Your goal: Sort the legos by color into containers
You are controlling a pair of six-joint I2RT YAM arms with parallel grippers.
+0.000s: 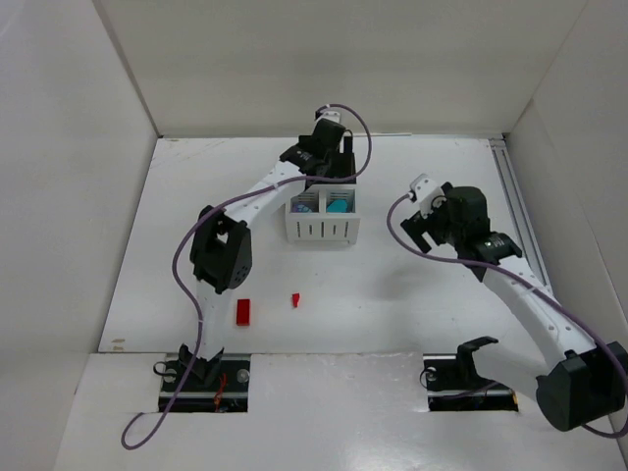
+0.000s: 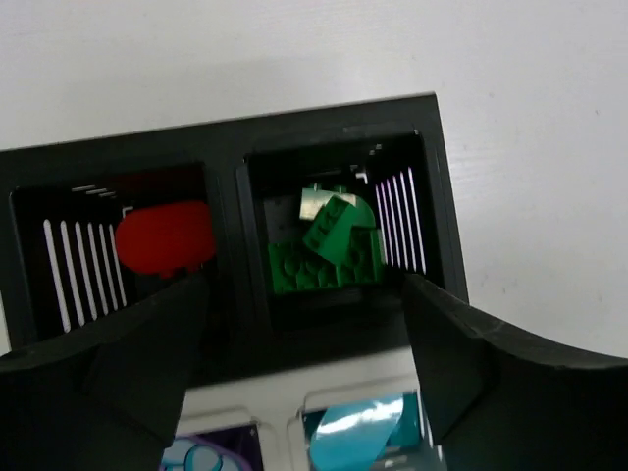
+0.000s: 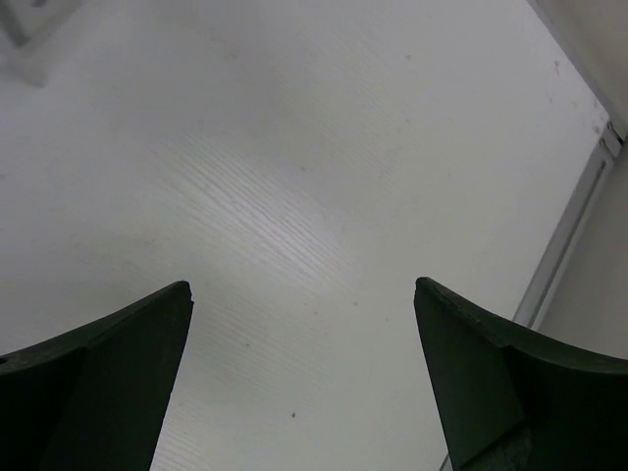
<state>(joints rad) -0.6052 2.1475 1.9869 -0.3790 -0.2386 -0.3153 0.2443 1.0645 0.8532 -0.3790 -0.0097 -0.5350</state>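
The containers (image 1: 322, 224) stand at the table's middle back, a block of two white and two black compartments. My left gripper (image 1: 334, 165) (image 2: 302, 285) hovers open over the black compartments with nothing between its fingers. Right below it lie green legos (image 2: 329, 252) in one black compartment. A red rounded lego (image 2: 165, 235) sits in the other. The white compartments hold a cyan lego (image 2: 358, 432) and a purple lego (image 2: 211, 453). Two red legos (image 1: 243, 311) (image 1: 295, 299) lie on the table in front of the block. My right gripper (image 1: 417, 221) (image 3: 302, 289) is open over bare table.
White walls enclose the table on three sides. A metal rail (image 1: 515, 211) (image 3: 574, 245) runs along the right edge. The left arm's elbow (image 1: 221, 253) hangs above the table left of the containers, with its purple cable looping beside it.
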